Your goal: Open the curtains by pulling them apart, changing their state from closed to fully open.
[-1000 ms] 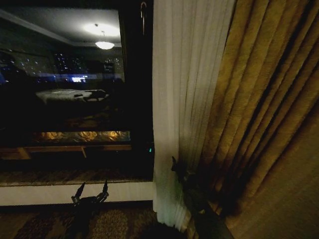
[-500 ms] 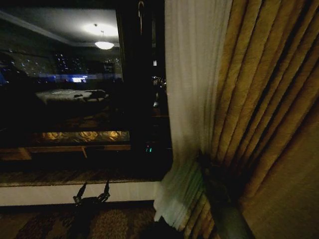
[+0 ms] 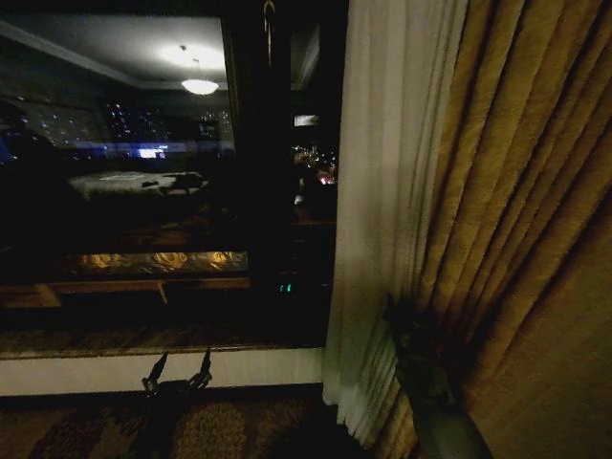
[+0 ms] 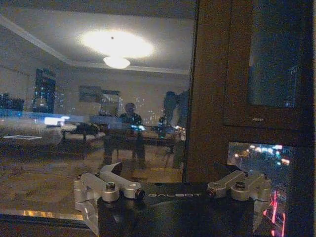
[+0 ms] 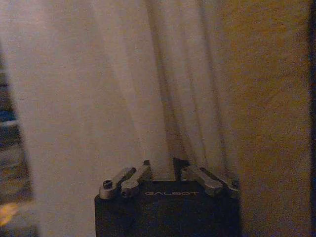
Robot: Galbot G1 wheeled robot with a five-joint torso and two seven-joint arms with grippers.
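Observation:
A sheer cream-white curtain (image 3: 382, 191) hangs bunched into a narrow band at the right of the dark window (image 3: 124, 172). Low down, my right gripper (image 3: 394, 316) is buried in its folds, against the golden drape. In the right wrist view the right gripper (image 5: 162, 164) has its fingers drawn close together, pinching a pleat of the curtain (image 5: 89, 98). My left gripper (image 3: 178, 363) hangs low in front of the sill. Its fingers are spread open and hold nothing.
A thick golden-yellow drape (image 3: 516, 210) covers the right side, right behind the right arm. A dark window post (image 3: 258, 191) stands mid-window, and the glass reflects a ceiling lamp (image 3: 200, 86). A white sill wall (image 3: 76, 373) and patterned carpet (image 3: 220, 430) lie below.
My right gripper has moved right with the curtain in it. The curtain's edge has shifted toward the golden drape and more dark glass is uncovered. The left arm has stayed put.

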